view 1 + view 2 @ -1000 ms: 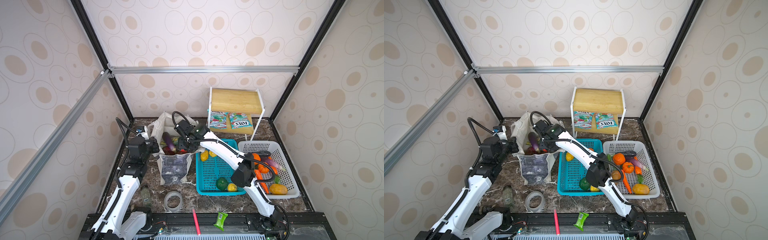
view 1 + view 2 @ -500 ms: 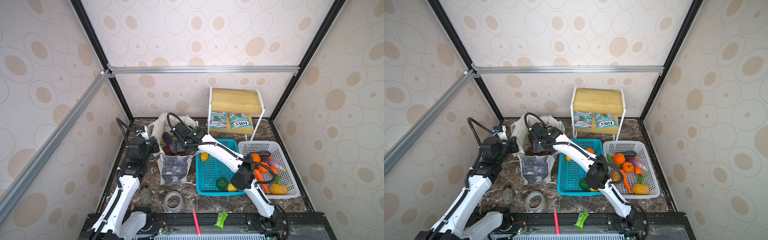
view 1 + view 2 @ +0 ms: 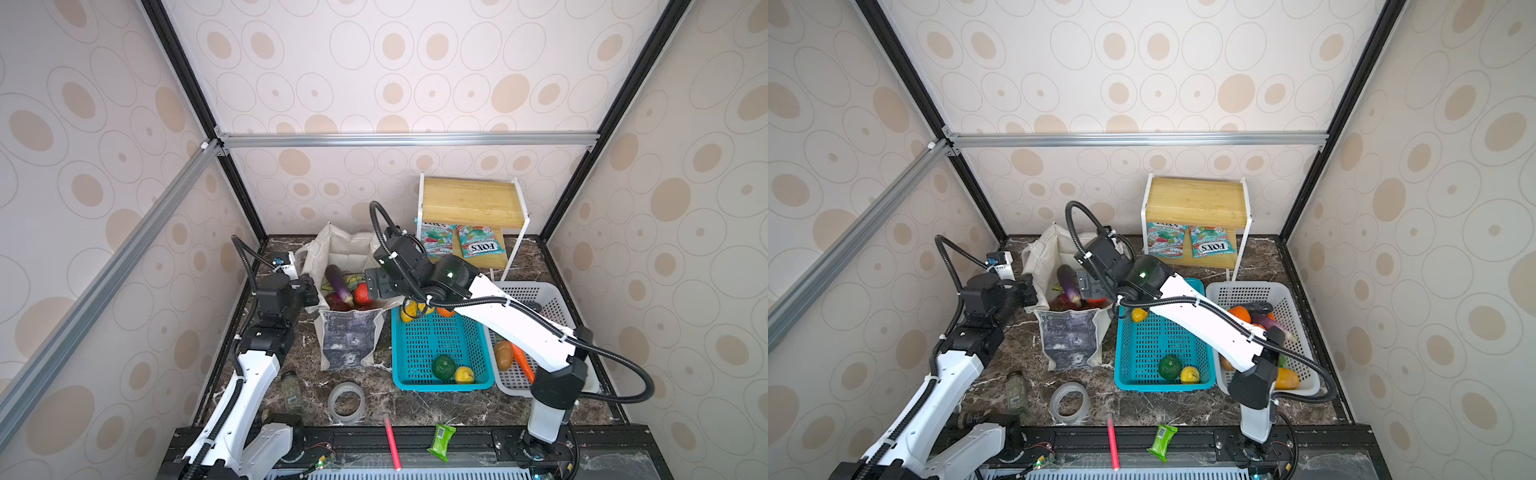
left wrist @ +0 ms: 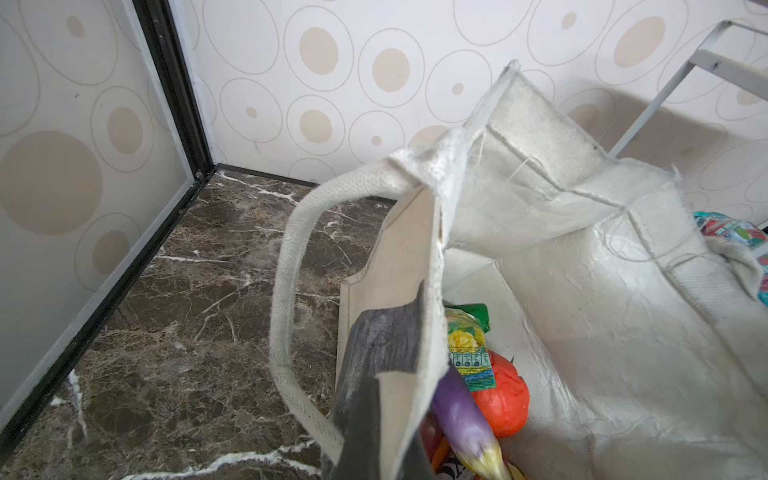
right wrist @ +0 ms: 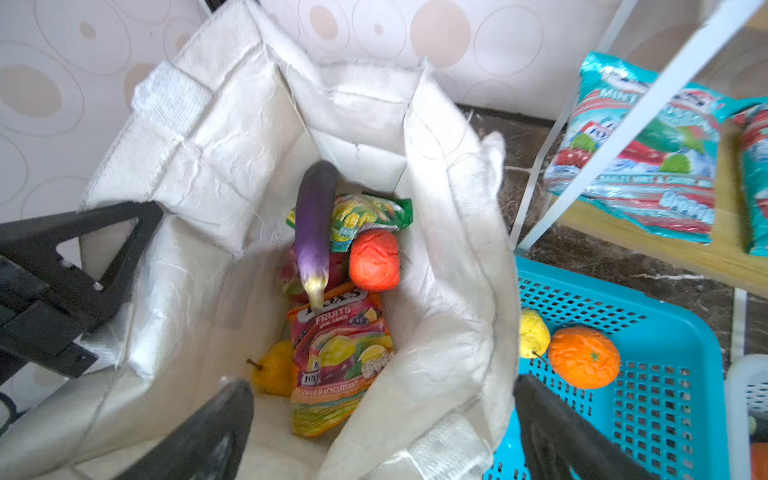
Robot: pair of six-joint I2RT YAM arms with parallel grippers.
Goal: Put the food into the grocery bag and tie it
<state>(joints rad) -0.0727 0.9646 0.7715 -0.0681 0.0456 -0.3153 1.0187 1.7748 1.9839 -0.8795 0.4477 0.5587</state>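
Our left pincer (image 3: 312, 291) clamps the soft, floppy bag (image 3: 351, 340) by its rim; the right pincer (image 3: 373, 287) gapes empty over the mouth, nine o'clock of the blue basket (image 3: 440, 386); we'd grip the limp handles (image 4: 286, 270)

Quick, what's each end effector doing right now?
Left end effector: closed, pinching the grocery bag rim.
Right end effector: open, holding nothing.

Grocery bag (image 4: 582, 291) open, cream handle (image 4: 286, 291) looping over marble desk (image 4: 187, 311). Inside: purple eggplant (image 4: 461, 411) toward far left, red round vegetable (image 4: 505, 399) touching it, green snack packet (image 4: 469, 345) overlapping vegetable.
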